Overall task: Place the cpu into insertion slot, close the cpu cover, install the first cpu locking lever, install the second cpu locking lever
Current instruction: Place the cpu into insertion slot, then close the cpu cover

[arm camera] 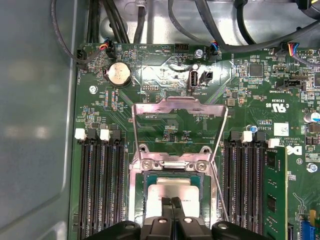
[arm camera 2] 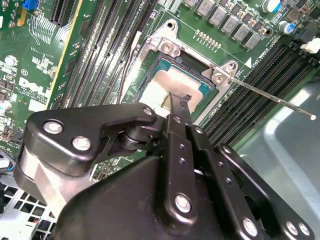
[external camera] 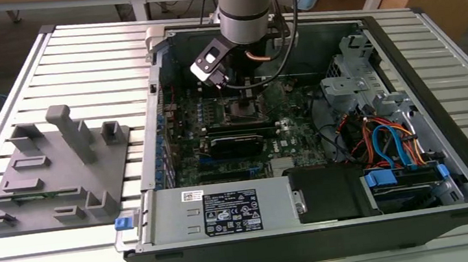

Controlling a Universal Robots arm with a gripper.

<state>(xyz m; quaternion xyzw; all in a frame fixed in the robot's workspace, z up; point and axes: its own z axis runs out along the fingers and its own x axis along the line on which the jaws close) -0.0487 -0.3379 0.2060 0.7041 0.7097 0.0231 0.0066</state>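
Note:
The cpu [arm camera: 170, 189] lies flat inside the insertion slot [arm camera: 146, 196], its dull silver top facing up; the second wrist view shows the cpu [arm camera 2: 167, 80] framed by the slot's dark edge [arm camera 2: 197, 62]. My gripper [arm camera: 172, 204] is shut, fingertips pressed together, right over the chip's near half with nothing between them. In the second wrist view the gripper [arm camera 2: 181, 102] tips sit at the chip's surface. The cpu cover [arm camera: 176, 104] stands swung open behind the slot. A thin locking lever [arm camera 2: 272, 97] sticks out free, unlatched. In the exterior view my gripper [external camera: 234, 90] reaches into the computer case above the slot [external camera: 245, 111].
Black memory slots [arm camera: 100, 185] flank the socket on both sides. A coin battery [arm camera: 119, 73] and cables [arm camera: 150, 20] lie beyond the cover. The case wall [arm camera: 35, 125] rises close by. A grey fixture [external camera: 55, 169] sits on the table at the exterior view's left.

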